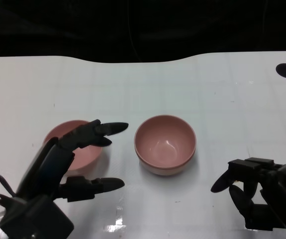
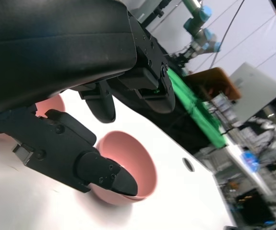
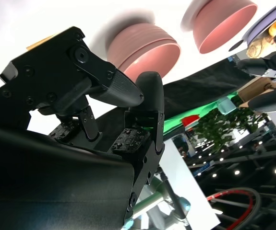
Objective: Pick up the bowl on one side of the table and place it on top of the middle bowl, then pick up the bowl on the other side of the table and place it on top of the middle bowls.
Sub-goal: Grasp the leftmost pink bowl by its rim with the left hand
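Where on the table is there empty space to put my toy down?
The widest bare patch is the far table, beyond both bowls. There is also bare room right of the middle bowl, above the right hand, and a strip in front of that bowl between the two hands. The left side is crowded: the left hand spreads over the left bowl.

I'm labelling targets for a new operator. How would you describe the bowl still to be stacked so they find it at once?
On the white table sit two groups of pink bowls. The middle stack stands alone at the centre. The one you want is the pink bowl to its left, partly hidden under the fingers of the left hand.
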Controlling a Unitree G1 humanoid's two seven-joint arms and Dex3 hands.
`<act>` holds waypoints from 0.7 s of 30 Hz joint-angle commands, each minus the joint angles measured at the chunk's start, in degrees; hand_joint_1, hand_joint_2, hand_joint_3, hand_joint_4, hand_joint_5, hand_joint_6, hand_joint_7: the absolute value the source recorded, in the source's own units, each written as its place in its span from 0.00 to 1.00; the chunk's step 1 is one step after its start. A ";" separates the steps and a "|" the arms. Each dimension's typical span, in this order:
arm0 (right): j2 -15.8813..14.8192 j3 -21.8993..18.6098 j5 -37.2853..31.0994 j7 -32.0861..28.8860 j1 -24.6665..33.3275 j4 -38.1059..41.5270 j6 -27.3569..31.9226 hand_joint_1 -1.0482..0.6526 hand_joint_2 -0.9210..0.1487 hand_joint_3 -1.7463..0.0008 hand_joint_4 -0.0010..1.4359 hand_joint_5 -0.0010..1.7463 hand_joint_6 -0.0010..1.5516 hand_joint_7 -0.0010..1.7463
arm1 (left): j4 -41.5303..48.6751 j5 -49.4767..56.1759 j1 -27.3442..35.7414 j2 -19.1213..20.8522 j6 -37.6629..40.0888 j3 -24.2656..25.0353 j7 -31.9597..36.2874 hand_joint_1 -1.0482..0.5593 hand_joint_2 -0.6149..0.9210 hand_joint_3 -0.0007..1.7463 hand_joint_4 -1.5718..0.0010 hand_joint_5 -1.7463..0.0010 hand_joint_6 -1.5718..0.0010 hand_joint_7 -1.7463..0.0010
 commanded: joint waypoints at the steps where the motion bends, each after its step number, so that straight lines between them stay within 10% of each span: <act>1: 0.32 -0.71 1.45 0.88 -0.04 0.60 1.45 0.58 0.67 0.09 0.68 1.00 0.53 0.92 | -3.61 4.28 0.24 3.08 3.73 1.63 1.30 0.34 0.99 0.00 0.88 0.51 0.74 0.92; 21: 1.48 0.31 0.87 4.80 1.82 -3.51 7.93 0.57 0.69 0.11 0.69 1.00 0.51 0.92 | -5.81 36.00 -4.92 13.27 25.29 -8.01 -5.31 0.34 0.97 0.00 0.68 0.85 0.68 1.00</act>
